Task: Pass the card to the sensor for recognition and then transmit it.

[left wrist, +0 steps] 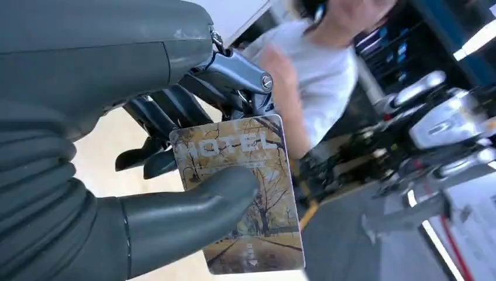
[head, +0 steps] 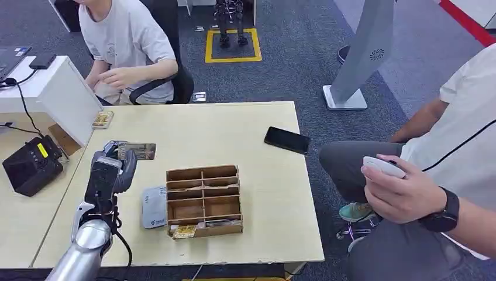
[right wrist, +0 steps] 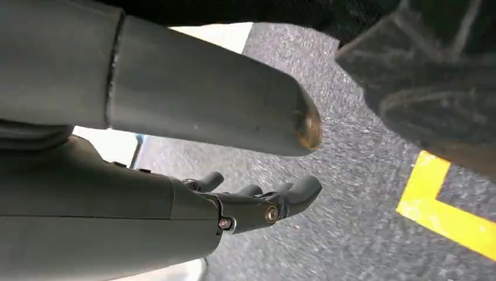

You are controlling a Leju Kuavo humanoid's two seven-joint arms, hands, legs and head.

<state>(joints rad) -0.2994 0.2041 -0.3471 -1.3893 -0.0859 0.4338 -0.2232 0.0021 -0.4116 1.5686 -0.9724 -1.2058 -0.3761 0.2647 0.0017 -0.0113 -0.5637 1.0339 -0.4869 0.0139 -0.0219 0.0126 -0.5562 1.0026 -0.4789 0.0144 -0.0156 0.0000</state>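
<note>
1. Our left hand (head: 111, 167) pinches the hotel card (head: 136, 151) between thumb and fingers, up over the table (head: 245, 129), beside the wooden organizer (head: 203, 200); the white sensor pad (head: 154, 206) lies flat against that box.
2. Our right hand (right wrist: 257, 202) hangs over grey carpet; fingers apart, holding nothing.

free: bare bench (head: 234, 132) beyond wooden organizer (head: 203, 200) | obstacles: white box (head: 70, 99), phone (head: 286, 140) | left of hand (head: 111, 170): possibly tight
</note>
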